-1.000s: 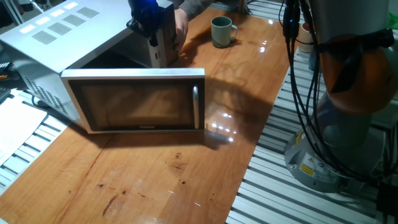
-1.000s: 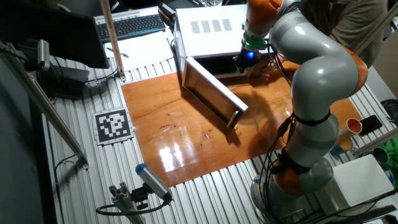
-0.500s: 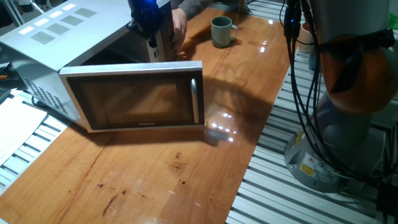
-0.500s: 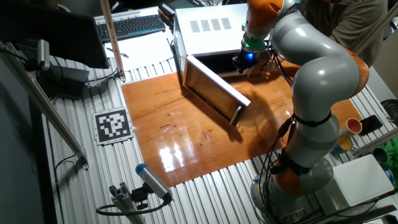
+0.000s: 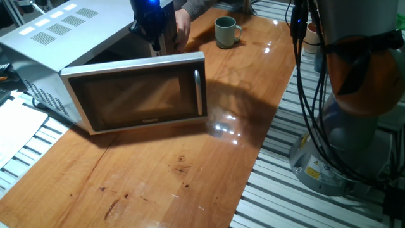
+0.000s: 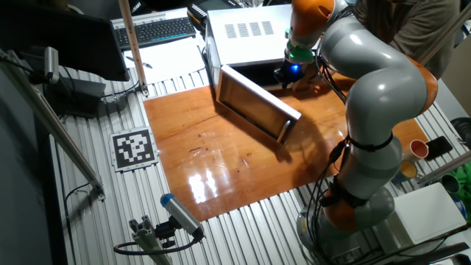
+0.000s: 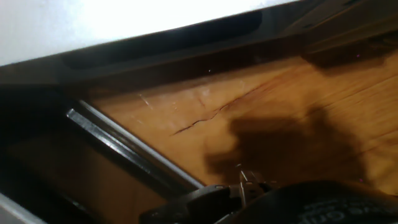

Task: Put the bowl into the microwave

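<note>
The bowl [image 5: 224, 31], a small grey-green mug with a side handle, stands upright on the wooden table [image 5: 164, 177] at the far end, to the right of the microwave [image 5: 57, 31]. It does not show in the other fixed view. The microwave's [image 6: 250, 33] dark glass door [image 5: 139, 95] hangs partly open, its silver handle [image 5: 197, 92] at the free end. My gripper [image 5: 155, 39] is lowered between the door [image 6: 254, 107] and the oven's front, well left of the bowl. Its fingertips show just above the door's top edge. The hand view shows the table and the door's silver frame [image 7: 124, 149].
A person's hand [image 5: 184, 24] reaches in beside my gripper [image 6: 289, 73]. My arm's base [image 5: 354, 126] stands off the table's right edge. A tan cup [image 6: 418, 149] sits beyond it. A keyboard [image 6: 158, 29] and papers lie to the left of the microwave.
The door's free end has swung a little towards the oven, so its top edge stands higher and tilted in one fixed view. My gripper has hardly moved. The bowl has not moved.
</note>
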You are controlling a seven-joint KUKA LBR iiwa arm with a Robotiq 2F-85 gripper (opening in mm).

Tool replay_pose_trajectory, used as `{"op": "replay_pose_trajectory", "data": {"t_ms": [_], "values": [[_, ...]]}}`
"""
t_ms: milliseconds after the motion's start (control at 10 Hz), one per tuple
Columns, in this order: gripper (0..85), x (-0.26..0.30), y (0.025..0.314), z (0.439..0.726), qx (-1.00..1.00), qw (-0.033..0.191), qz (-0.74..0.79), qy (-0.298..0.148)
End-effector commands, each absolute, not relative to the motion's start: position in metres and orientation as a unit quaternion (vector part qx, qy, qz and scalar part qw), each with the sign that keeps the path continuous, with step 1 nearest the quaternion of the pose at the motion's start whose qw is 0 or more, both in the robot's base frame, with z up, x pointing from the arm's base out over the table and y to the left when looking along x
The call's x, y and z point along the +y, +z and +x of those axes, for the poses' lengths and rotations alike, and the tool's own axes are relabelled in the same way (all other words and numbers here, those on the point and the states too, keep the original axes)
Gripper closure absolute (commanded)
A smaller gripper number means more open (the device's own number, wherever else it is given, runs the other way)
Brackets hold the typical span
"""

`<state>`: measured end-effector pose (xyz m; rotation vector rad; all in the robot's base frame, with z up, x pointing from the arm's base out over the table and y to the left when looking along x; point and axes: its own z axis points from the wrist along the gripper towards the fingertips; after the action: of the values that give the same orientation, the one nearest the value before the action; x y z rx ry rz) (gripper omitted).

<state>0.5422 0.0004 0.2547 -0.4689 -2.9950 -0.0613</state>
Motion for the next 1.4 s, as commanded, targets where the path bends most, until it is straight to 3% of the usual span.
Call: {"op": "replay_pose_trajectory", "data": {"t_ms": [0,300,1000,1300], "values": [[85.0,0.0006,0.2553,0.5419,-0.986,0.055,-0.154,-0.021],[85.0,-0.0013,0.2584,0.5446,-0.984,0.054,-0.163,-0.042],[85.0,-0.0037,0.2569,0.5471,-0.982,0.053,-0.178,-0.031],[85.0,-0.0037,0.2569,0.5471,-0.979,0.083,-0.175,-0.062]]}}
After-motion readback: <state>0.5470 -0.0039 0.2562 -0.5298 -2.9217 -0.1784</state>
